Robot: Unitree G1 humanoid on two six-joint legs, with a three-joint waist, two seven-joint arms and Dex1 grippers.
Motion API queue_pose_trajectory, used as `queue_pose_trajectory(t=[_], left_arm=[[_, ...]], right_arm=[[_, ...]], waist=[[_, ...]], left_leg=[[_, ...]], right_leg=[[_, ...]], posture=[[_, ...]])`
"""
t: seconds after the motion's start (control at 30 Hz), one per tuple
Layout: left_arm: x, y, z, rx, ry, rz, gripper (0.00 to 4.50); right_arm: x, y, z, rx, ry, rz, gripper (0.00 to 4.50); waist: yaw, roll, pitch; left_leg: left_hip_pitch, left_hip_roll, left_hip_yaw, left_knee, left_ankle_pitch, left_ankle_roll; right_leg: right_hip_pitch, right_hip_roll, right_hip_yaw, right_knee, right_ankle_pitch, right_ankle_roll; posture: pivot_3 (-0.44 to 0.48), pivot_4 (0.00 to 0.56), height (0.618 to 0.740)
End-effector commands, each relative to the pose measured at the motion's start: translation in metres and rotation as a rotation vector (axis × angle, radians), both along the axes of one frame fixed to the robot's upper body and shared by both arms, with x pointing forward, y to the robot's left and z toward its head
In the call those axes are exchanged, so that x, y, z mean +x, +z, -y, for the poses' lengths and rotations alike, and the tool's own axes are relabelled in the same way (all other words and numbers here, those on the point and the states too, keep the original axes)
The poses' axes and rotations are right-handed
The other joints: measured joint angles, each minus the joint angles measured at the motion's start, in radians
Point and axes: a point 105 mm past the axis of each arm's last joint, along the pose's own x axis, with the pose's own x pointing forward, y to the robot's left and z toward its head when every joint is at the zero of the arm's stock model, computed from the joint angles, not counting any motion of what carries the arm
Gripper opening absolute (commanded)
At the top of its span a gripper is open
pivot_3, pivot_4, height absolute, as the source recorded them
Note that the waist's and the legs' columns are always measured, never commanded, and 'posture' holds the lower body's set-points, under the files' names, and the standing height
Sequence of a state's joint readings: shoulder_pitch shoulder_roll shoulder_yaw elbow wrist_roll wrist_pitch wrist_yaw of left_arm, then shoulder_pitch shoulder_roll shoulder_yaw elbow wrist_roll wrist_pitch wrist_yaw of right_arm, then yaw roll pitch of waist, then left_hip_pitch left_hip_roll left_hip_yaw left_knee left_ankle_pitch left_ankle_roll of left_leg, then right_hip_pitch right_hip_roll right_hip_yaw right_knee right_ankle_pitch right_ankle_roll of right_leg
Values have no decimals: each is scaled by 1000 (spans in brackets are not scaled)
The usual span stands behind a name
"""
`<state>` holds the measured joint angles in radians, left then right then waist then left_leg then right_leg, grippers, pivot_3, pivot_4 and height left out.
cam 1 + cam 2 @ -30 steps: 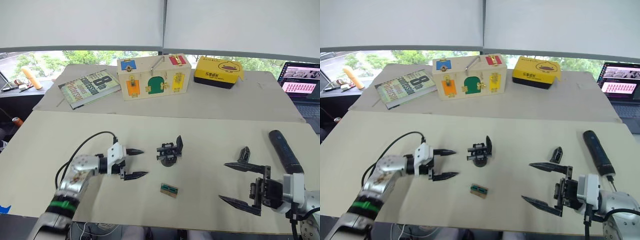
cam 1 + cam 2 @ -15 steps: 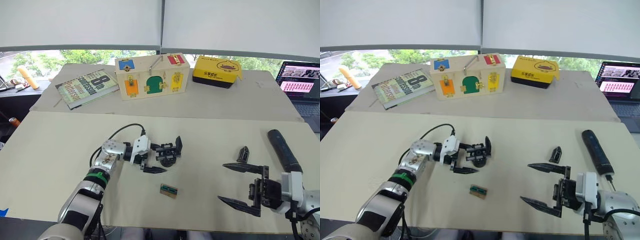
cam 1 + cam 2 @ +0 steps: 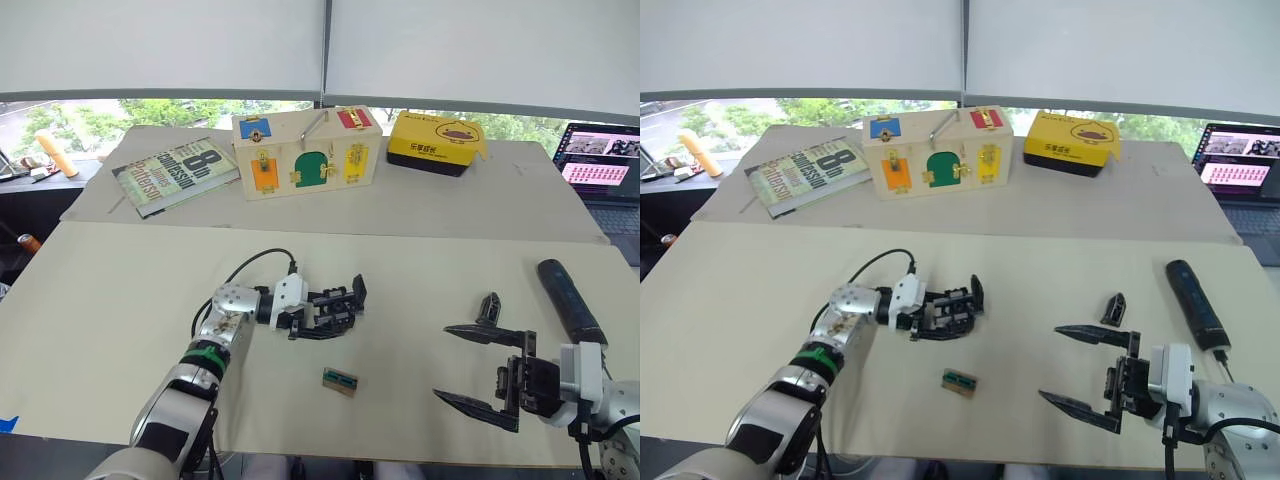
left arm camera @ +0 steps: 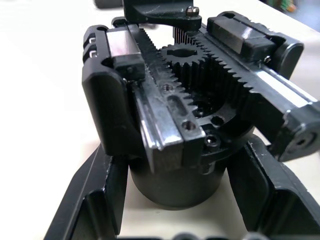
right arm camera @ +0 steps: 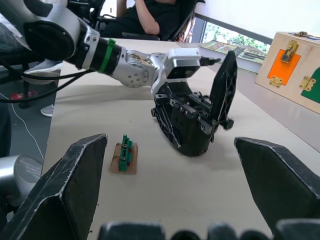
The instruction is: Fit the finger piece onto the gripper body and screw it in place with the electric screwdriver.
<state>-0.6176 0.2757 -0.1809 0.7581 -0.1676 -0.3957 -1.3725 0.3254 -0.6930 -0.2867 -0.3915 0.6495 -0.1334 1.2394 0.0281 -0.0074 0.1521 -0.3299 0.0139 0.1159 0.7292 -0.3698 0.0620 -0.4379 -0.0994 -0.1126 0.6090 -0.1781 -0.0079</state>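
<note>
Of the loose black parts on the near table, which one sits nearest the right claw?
The finger piece, the small pointed part just beyond the right claw. The electric screwdriver lies further right; the gripper body sits at the left claw.

My left arm [image 3: 215,335] silver metal with a green band and a looping black cable, white wrist block, my left gripper [image 3: 318,316] and right gripper [image 3: 482,367] of long black pointed fingers, right wrist white.
</note>
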Motion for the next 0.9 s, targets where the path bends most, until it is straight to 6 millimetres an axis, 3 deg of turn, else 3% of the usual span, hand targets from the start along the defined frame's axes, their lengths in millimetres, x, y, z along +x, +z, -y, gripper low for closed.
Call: queue_pose_trajectory(t=[0.03, 0.27, 0.4, 0.6, 0.9], left_arm=[[0, 4, -13, -53, 117, -23, 2320], [-4, 26, -9, -174, 456, -69, 2320], [-11, 21, 1, -172, 617, -65, 2320], [-25, 14, 16, -138, 664, -49, 2320], [-27, 3, 25, -87, 678, -33, 2320]], right_arm=[[0, 5, 0, 5, 0, 36, 4500], [2, 1, 0, 13, 3, 40, 4500], [3, 0, -1, 16, 7, 46, 4500], [5, 1, -2, 17, 9, 51, 4500], [7, 2, -3, 15, 9, 57, 4500]], waist=[[-9, 0, 0], [-14, 0, 0], [-5, 0, 0], [4, 0, 0], [14, 1, 0]], left_leg=[[0, 0, 0, 0, 0, 0], [-2, 0, -1, 0, 1, -1], [-3, -1, -2, 0, 0, -1], [-3, -1, -2, 0, 1, -1], [-3, -1, -2, 0, 1, -1]], right_leg=[[0, 0, 0, 0, 0, 0], [-1, -2, 4, 1, 0, 0], [-1, -7, 4, 0, 0, 1], [-1, -6, 2, 0, 0, 1], [-1, -6, 2, 0, 0, 1]], posture=[[0, 150, 740], [0, 150, 740], [0, 150, 740], [0, 150, 740], [0, 150, 740]])
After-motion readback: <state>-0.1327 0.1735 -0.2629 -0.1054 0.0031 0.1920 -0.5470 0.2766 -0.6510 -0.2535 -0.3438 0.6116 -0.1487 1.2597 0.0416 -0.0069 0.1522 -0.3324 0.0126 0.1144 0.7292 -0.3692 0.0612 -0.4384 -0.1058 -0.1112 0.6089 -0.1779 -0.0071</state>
